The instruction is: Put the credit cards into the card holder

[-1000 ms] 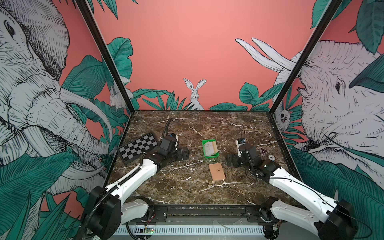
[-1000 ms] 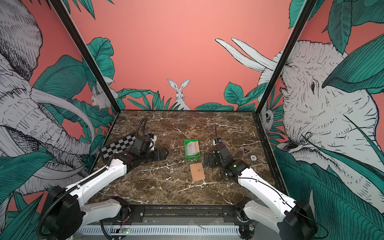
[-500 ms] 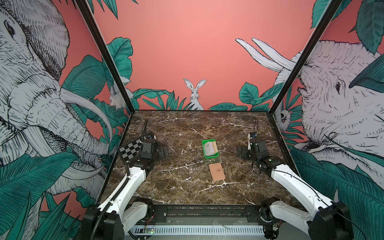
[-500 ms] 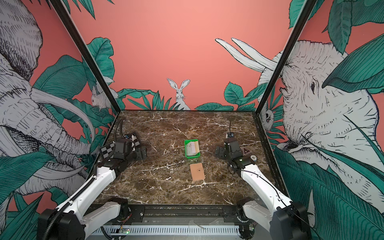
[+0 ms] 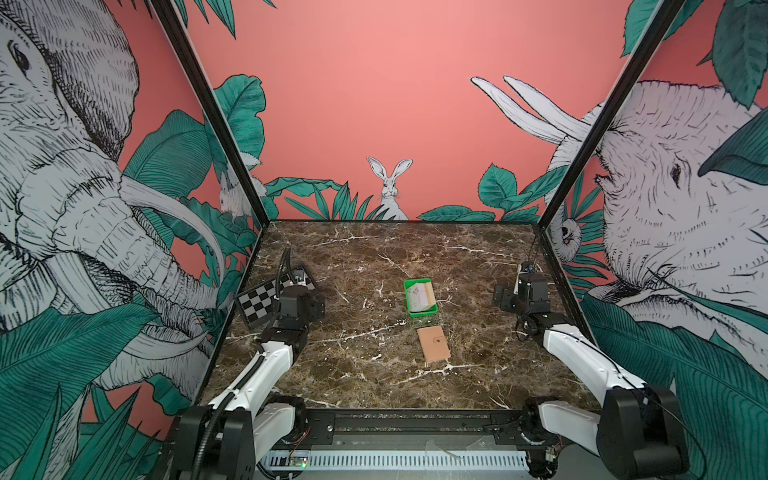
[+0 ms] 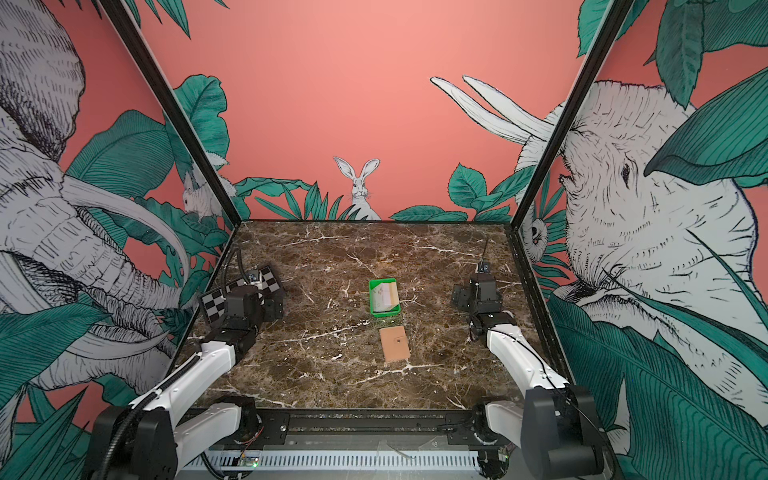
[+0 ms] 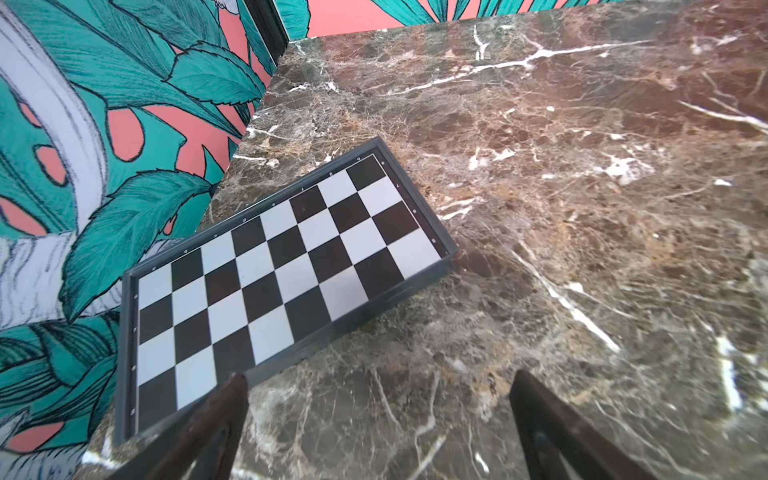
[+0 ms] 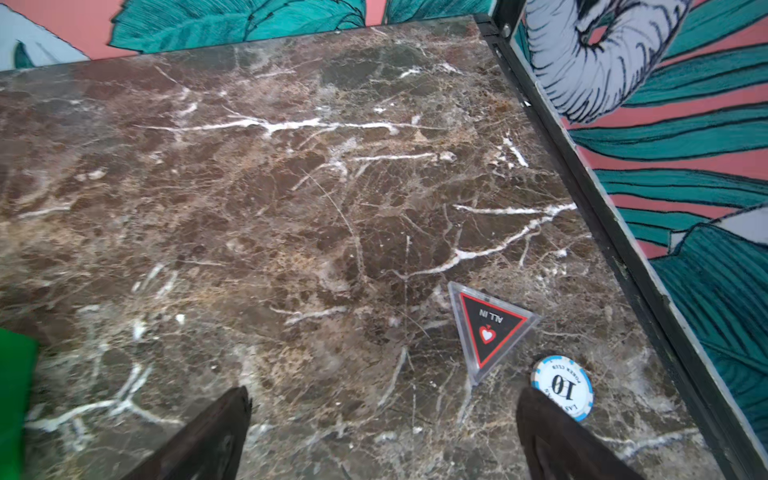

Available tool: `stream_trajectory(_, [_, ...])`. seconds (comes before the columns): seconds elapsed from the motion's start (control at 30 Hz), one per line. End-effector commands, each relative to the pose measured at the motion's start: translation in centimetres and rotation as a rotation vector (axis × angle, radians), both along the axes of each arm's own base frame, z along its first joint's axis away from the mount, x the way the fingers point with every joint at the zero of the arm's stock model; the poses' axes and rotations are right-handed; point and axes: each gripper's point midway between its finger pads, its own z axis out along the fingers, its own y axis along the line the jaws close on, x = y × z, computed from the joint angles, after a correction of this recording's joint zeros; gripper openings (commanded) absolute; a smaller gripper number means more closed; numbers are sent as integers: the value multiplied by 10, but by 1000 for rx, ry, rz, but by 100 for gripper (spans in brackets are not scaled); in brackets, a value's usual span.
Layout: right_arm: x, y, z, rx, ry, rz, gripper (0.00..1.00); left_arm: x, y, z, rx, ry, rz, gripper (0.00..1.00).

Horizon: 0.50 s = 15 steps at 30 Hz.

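The credit cards [image 5: 422, 296] [image 6: 386, 296] are whitish and lie stacked in a small green tray [image 5: 423, 312] at the table's middle. Just in front of the tray, the tan card holder [image 5: 433, 346] [image 6: 395, 344] lies closed and flat, snap button up. My left gripper [image 7: 378, 382] [image 5: 305, 301] hovers open at the far left over the near end of a chessboard, holding nothing. Over bare marble at the far right, my right gripper [image 8: 382, 395] [image 5: 513, 297] is open and holds nothing. Both grippers are well away from the cards and the holder.
A black-and-white chessboard [image 7: 282, 266] [image 5: 254, 300] lies along the left wall. Near the right wall sit a triangular "ALL IN" marker [image 8: 490, 330] and a blue-and-white poker chip [image 8: 561, 386]. The green tray's edge [image 8: 12, 395] shows in the right wrist view.
Both arms have drawn back from the middle, the left one out to the chessboard and the right one toward the right wall. Both grippers stayed open; cards and holder did not move.
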Motion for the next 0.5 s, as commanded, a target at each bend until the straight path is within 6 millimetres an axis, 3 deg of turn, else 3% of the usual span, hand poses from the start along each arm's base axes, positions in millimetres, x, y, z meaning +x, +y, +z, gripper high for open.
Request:
stream_trajectory(0.0, [9,-6,9,-54,-59,9,98,19,0,12,23,-105,-17,99])
stream_trajectory(0.3, [11,-17,0,-131,-73,6,98,38,-2,-2,53,-134,-64,99])
stream_trajectory(0.47, [19,-20,-1,-142,-94,-11,98,48,-3,4,44,-199,-74,99])
